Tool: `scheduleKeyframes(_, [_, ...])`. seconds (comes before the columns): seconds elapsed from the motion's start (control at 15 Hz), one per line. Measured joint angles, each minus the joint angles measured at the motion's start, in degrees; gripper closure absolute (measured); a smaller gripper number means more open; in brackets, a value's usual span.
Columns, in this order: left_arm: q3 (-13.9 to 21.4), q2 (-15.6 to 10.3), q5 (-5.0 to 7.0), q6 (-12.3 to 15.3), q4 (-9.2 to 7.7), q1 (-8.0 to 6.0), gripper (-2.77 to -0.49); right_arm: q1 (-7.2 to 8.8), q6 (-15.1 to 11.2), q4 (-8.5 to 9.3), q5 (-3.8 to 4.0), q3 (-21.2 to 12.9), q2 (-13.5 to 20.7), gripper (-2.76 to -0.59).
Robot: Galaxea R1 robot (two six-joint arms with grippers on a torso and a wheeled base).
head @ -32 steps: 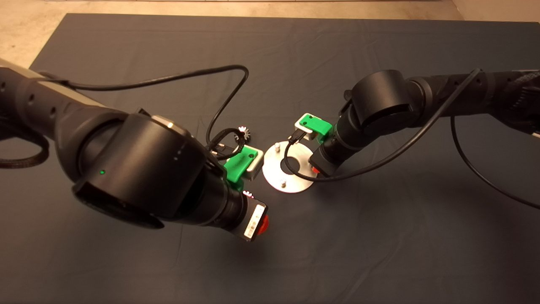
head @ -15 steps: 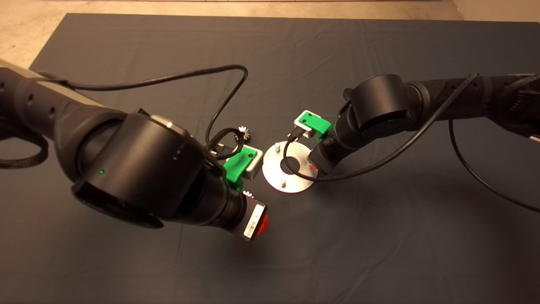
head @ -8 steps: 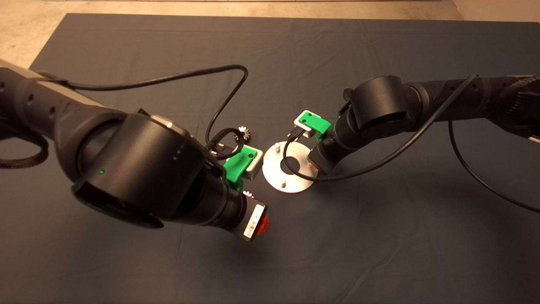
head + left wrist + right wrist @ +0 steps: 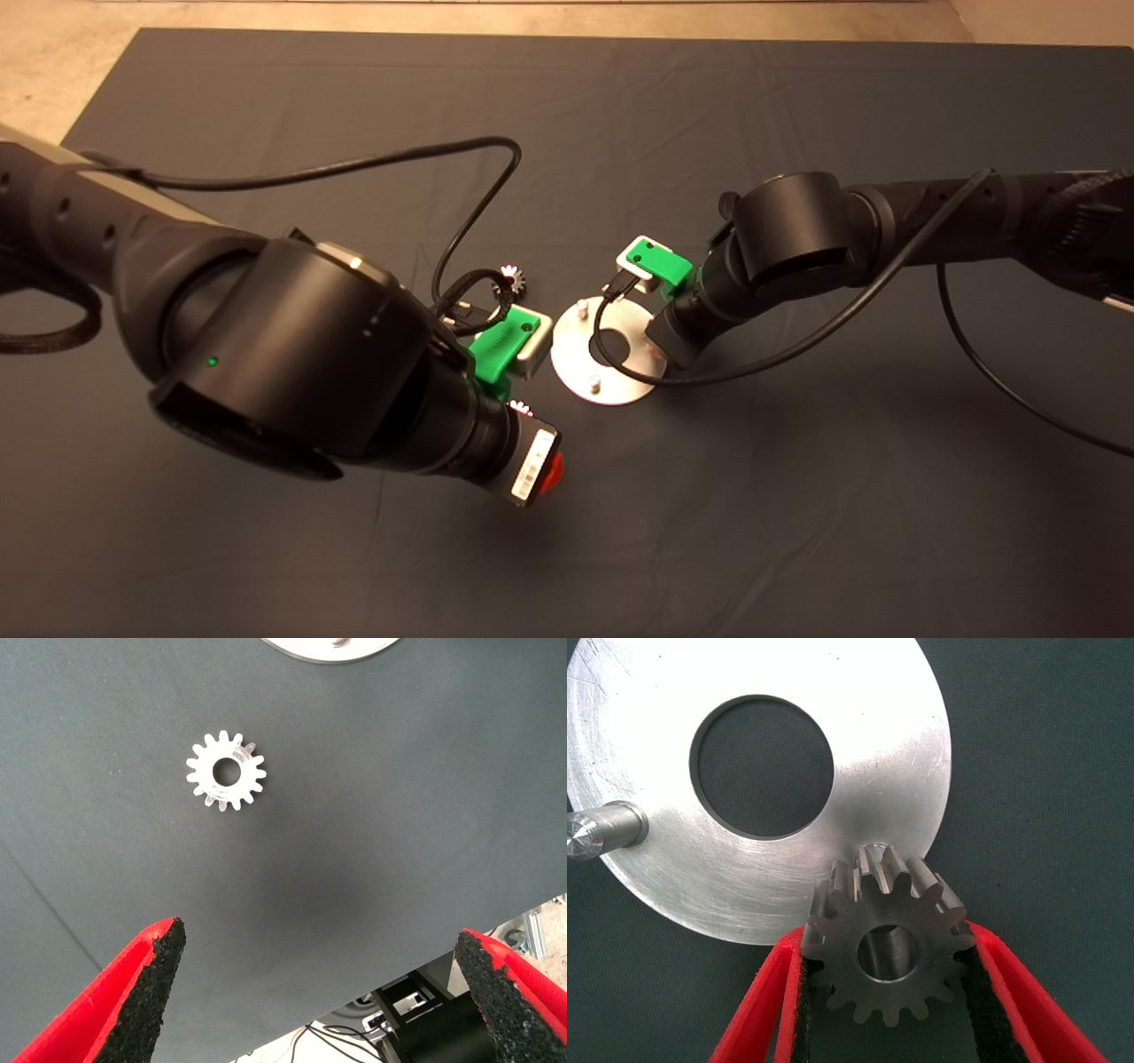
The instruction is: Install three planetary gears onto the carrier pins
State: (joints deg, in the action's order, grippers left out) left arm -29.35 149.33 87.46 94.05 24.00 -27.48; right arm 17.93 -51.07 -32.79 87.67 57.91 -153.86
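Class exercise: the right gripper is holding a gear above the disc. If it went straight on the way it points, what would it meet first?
Probably a carrier pin on the disc. The right gripper holds a planetary gear just over it, bore close to the pin's top. Depth is unclear, so alignment is uncertain.

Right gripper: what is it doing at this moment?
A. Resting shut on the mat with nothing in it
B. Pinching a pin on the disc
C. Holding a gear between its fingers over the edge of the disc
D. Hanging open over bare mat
C. In the right wrist view the right gripper has a gear clamped between its red fingers, at the rim of the silver disc.
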Motion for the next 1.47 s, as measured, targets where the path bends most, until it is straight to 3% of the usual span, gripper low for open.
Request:
scheduleKeyframes(1.13, [0.0,-0.13,0.02,0.0,0.0,-0.01,-2.19,0.01,-1.13,-0.5,0.0,1.33,-0.02,-0.99])
scheduleKeyframes(1.47, [0.0,-0.16,0.0,0.0,0.0,0.0,-2.19,0.0,-2.94,-0.67,0.13,1.83,-2.4,-0.99])
